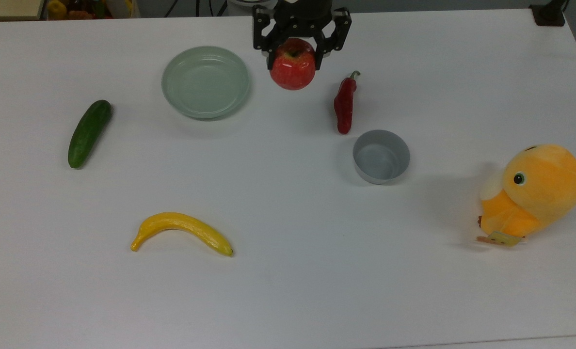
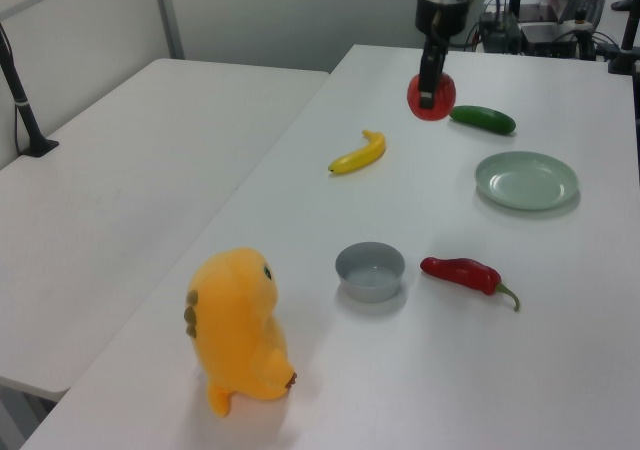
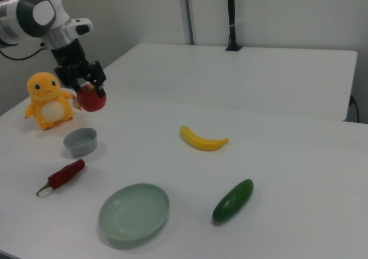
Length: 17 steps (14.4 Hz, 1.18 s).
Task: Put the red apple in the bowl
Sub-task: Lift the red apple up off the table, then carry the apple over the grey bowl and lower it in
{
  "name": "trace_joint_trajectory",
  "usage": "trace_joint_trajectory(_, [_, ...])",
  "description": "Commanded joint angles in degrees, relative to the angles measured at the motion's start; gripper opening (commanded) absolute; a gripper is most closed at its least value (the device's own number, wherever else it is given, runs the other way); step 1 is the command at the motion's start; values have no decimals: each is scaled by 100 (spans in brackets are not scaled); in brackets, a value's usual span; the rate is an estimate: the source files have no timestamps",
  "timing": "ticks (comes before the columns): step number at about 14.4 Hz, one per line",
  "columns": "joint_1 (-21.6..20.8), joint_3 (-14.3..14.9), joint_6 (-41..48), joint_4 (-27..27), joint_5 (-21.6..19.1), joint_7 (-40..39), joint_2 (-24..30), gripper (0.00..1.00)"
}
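My gripper is shut on the red apple, which hangs high above the table near the top view's upper edge. The apple also shows in the left view with the gripper around it, and in the right view the gripper holds the apple in the air. The grey bowl stands empty on the table, to the lower right of the apple in the top view. The bowl is well apart from the gripper.
A red chili pepper lies just beside the bowl. A pale green dish, a cucumber and a banana lie on the top view's left half. An orange plush toy sits at the top view's right.
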<state>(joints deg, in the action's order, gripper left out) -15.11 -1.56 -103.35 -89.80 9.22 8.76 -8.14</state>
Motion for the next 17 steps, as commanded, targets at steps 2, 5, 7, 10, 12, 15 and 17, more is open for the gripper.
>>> trace_joint_trajectory(2, [-281, 16, -97, -512, -105, 335, 322, 16])
trace_joint_trajectory(5, [-387, 16, -368, -661, -473, 468, 304, 16])
trace_joint_trajectory(7, [-457, 16, -982, -942, -667, 573, 278, 16])
trace_joint_trajectory(10, [-475, -37, -1826, -1285, -720, 635, 181, 16])
trace_joint_trajectory(12, [-536, -107, -2319, -1374, -703, 950, -3, 16])
trace_joint_trajectory(15, [-694, -116, -2742, -1321, -606, 1198, -363, 16])
trace_joint_trajectory(17, [-747, -116, -2944, -1321, -597, 1215, -521, 16])
